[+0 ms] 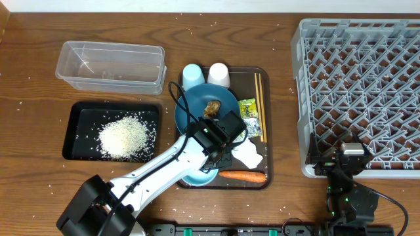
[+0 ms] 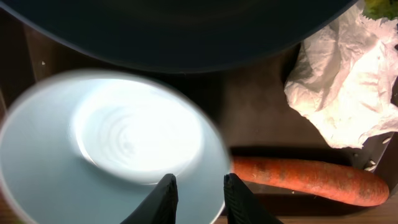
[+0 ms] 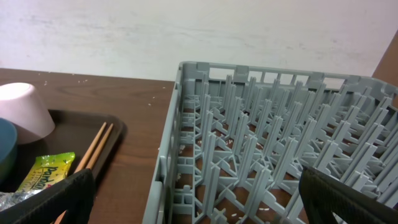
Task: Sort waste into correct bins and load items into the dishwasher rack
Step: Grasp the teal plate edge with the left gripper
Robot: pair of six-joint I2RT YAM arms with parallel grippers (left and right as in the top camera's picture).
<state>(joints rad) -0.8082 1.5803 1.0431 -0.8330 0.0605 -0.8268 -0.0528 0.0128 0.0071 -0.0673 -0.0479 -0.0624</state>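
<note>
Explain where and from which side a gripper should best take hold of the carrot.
Probably grip the carrot around its middle, coming straight down from above, jaws across its width. It lies flat along the tray's edge, with the napkin close behind it.

Top-down overhead; low, close wrist views.

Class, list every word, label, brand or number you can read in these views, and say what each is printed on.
On the snack wrapper: dark lettering on its yellow-green face, too blurred and small to read in any view.
No other writing, number or sign shows on anything else.
</note>
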